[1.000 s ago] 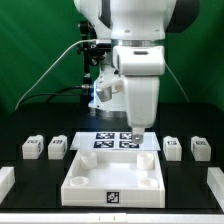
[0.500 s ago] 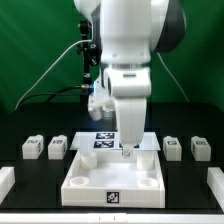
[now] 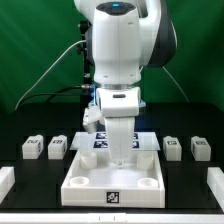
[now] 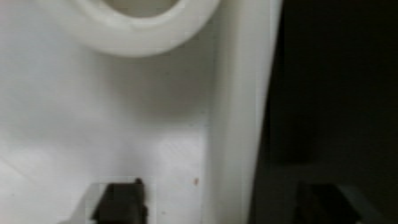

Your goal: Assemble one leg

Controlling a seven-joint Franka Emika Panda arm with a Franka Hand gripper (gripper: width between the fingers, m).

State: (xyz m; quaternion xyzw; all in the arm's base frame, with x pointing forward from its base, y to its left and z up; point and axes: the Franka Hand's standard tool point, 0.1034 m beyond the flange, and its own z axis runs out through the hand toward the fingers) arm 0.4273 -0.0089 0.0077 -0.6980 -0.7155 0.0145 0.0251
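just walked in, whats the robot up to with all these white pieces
The arm is bent down over the big white panel, with its pincer open and low near the panel's far edge. In the wrist view a finger sits on each side of a raised panel edge, gripping nothing yet. The four legs sit untouched on the table, two on each side of the panel.

panel (image 3: pixel 90 172): large, white, flat at 6 o'clock; round corner sockets (image 4: pixel 151 25)
marker board (image 3: pixel 99 141): tags showing, just past panel toward 12 o'clock
table (image 3: pixel 28 185): black
backdrop (image 3: pixel 30 50): green
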